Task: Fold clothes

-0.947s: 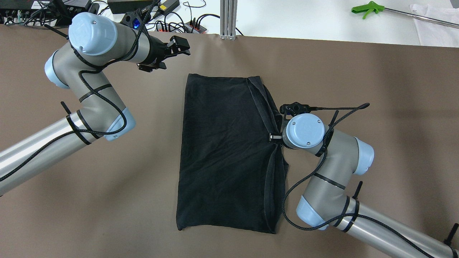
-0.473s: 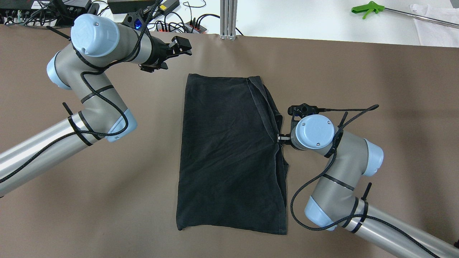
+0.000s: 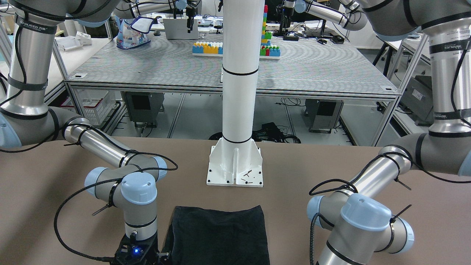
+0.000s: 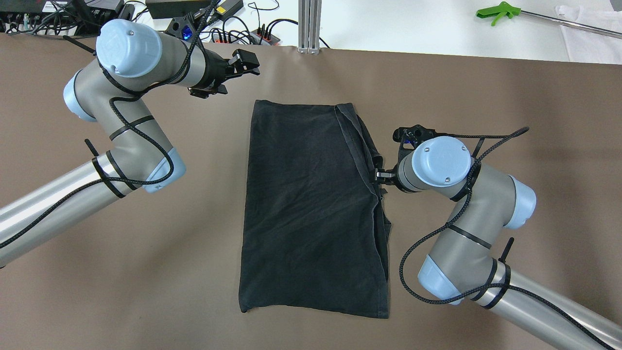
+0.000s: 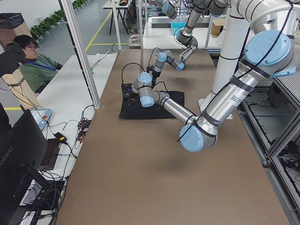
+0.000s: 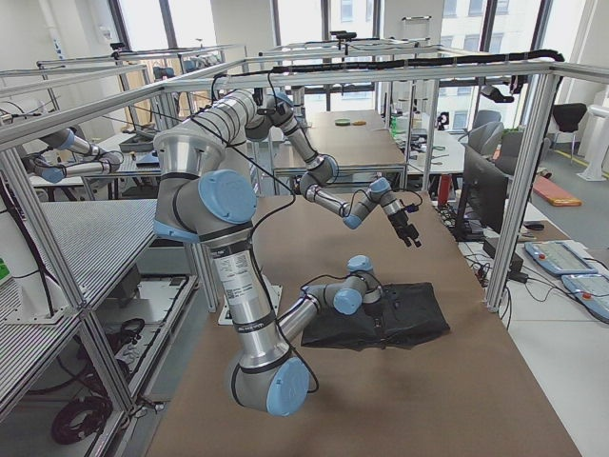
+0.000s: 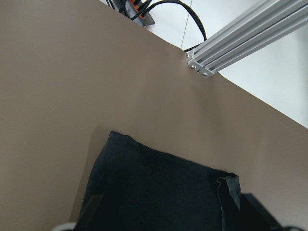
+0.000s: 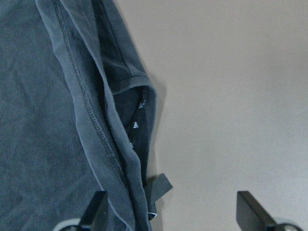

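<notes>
Clothes (image 4: 311,204) flat, right claw (image 8: 174,211) spread astride their right edge

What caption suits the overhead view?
Open right gripper at the folded-over edge of a plain black fabric garment on a brown table; left gripper hangs clear beyond it.

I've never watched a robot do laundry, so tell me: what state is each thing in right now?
Garment: lying flat on the table, folded lengthwise, its right edge layered and rumpled.
Left gripper: open, empty, off the garment near its far left corner.
Right gripper: open, straddling the garment's right edge, gripping nothing.
</notes>
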Controlling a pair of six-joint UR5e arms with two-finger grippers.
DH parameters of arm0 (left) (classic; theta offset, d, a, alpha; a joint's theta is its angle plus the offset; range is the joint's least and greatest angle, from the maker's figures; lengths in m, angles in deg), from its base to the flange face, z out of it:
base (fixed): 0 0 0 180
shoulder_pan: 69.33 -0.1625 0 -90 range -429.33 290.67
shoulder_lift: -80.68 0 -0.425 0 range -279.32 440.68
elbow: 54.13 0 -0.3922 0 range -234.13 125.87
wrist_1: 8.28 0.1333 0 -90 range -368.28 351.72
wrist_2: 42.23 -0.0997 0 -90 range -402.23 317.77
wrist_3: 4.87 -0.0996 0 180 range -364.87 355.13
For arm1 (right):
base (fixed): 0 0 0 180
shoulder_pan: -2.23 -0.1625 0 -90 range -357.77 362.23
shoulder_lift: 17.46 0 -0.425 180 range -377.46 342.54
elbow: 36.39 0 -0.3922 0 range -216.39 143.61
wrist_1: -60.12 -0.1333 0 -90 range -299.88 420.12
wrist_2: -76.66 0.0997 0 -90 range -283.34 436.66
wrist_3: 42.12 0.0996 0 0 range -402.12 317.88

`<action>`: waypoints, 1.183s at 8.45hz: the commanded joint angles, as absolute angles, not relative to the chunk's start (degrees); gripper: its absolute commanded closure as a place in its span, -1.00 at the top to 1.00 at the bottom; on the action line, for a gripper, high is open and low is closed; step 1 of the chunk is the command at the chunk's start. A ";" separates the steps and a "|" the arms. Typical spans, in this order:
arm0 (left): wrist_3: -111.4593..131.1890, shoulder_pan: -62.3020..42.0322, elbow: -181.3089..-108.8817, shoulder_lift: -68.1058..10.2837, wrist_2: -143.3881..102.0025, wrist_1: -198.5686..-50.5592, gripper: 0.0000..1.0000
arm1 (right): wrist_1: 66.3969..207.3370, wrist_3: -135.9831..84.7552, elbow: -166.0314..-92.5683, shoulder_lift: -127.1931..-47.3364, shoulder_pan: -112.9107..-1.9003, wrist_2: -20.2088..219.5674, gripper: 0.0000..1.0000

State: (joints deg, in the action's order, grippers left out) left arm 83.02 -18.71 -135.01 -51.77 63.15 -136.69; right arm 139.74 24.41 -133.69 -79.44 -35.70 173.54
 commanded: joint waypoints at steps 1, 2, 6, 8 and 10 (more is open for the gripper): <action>83.02 -18.71 -134.99 -51.68 63.15 -136.69 1.00 | 139.66 24.24 -130.02 -76.45 -32.50 169.39 0.89; 83.02 -18.71 -134.99 -51.59 63.15 -136.69 1.00 | 139.66 23.89 -128.00 -75.56 -32.40 169.38 0.89; 83.02 -18.79 -134.99 -51.68 63.15 -136.69 1.00 | 139.40 23.72 -124.65 -74.51 -32.40 169.03 0.89; 83.99 -20.02 -134.90 -52.03 62.98 -136.69 1.00 | 139.40 23.45 -124.28 -74.93 -32.49 169.03 0.89; 84.26 -21.07 -134.90 -52.64 60.61 -136.60 1.00 | 139.22 20.48 -124.28 -75.98 -33.27 169.03 0.89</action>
State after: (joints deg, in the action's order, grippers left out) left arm 83.91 -20.03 -134.93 -52.07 62.20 -136.66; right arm 139.32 22.72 -124.40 -74.97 -32.53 169.05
